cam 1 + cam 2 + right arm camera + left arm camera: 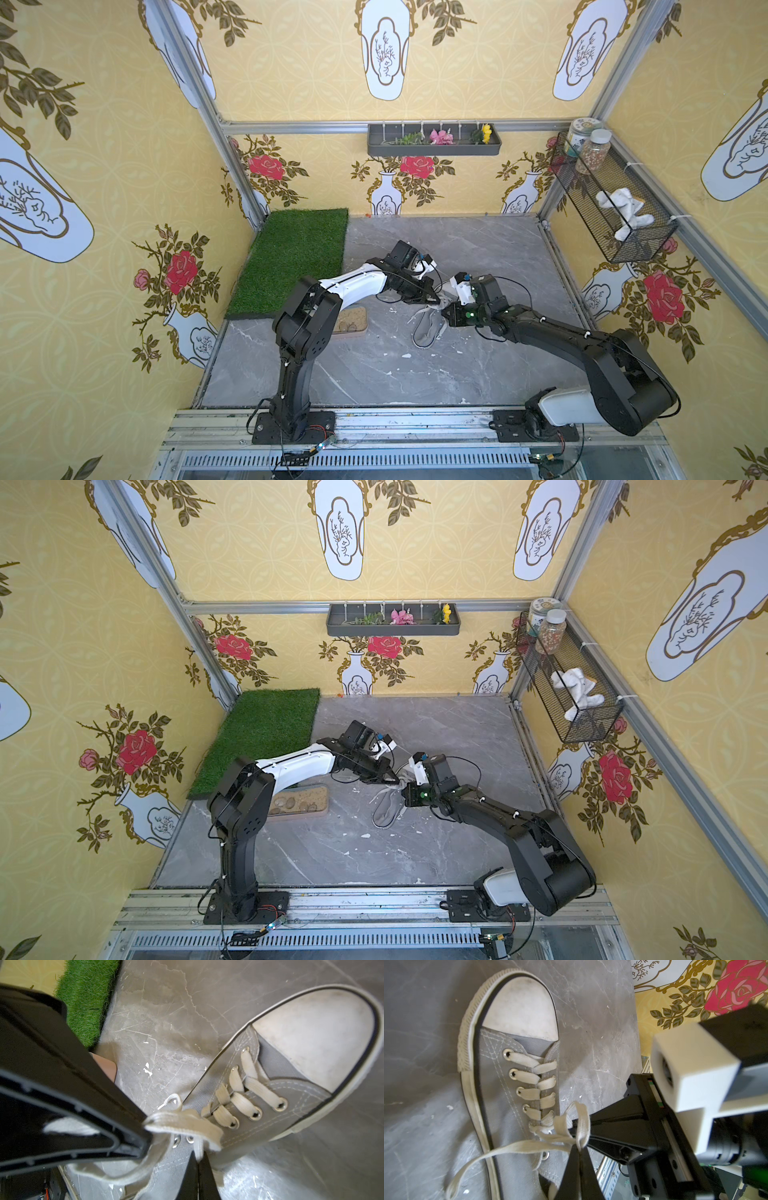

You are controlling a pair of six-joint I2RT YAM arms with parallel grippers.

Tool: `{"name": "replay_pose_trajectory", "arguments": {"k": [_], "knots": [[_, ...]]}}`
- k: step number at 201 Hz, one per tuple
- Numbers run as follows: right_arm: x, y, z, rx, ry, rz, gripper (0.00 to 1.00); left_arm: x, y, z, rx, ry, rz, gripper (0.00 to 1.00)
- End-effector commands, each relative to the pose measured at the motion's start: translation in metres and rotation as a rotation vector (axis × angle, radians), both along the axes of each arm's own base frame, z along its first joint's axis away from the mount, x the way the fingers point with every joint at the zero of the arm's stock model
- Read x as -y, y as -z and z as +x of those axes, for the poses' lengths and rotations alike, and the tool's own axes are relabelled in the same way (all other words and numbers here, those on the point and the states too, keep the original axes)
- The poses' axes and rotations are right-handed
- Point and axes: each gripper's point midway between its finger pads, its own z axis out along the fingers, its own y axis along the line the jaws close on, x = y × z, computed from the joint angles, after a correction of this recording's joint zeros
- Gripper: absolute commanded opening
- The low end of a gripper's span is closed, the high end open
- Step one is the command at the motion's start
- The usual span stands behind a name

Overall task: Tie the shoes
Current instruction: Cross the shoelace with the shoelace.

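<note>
So the base of the rig is a grey marble-look tabletop [478, 374], pretty scuffed up w/ pale scratches and little white flecks, esp. around the middle. The back-left corner has a green fake-grass mat [291, 257], and a tan oblong tray of pebbles [303, 813] sits just in front of it, partly hidden behind the left arm in both top views. The walls on 3 sides are yellow wallpaper [104, 187] w/ red roses + white vases, set in an aluminium frame [291, 126]. The back wall has a dark grey wall shelf [434, 150] w/ a few fake flowers [441, 136]. The right wall has a black wire basket [644, 247] holding two jars [592, 151] and a crumpled white cloth [623, 212]. The grey canvas low-top sneaker [426, 332] w/ white toe cap sits roughly mid-table, sole down on the marble, partly covered by both wrists from above. The left gripper [579, 1148] has its fingers pressed together, pinching a loop of the flat pale-grey laces [529, 1145]. The right gripper [198, 1157] is also squeezed tight on a lace strand right by the top eyelets. The tips are just beside each other, and one loose lace end trails over the sneaker's side onto the table.
</note>
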Motion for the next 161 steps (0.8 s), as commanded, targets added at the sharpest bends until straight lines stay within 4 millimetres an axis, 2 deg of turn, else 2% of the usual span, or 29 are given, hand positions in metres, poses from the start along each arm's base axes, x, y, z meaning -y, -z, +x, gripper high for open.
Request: {"name": "replay_pose_trajectory", "arguments": {"k": [1, 63, 120, 161], "knots": [[-0.005, -0.014, 0.008, 0.030, 0.013, 0.045, 0.03, 0.000, 0.004, -0.002, 0.001, 0.016, -0.002, 0.00], [-0.002, -0.018, 0.013, 0.011, 0.051, 0.069, 0.03, 0.000, 0.005, -0.004, 0.005, 0.025, -0.002, 0.00], [-0.008, -0.020, 0.021, 0.000, 0.073, 0.093, 0.04, -0.001, 0.006, -0.003, 0.008, 0.022, 0.002, 0.00], [-0.005, -0.020, 0.027, 0.004, 0.122, 0.115, 0.07, -0.002, 0.013, -0.003, 0.005, 0.016, 0.018, 0.00]]}}
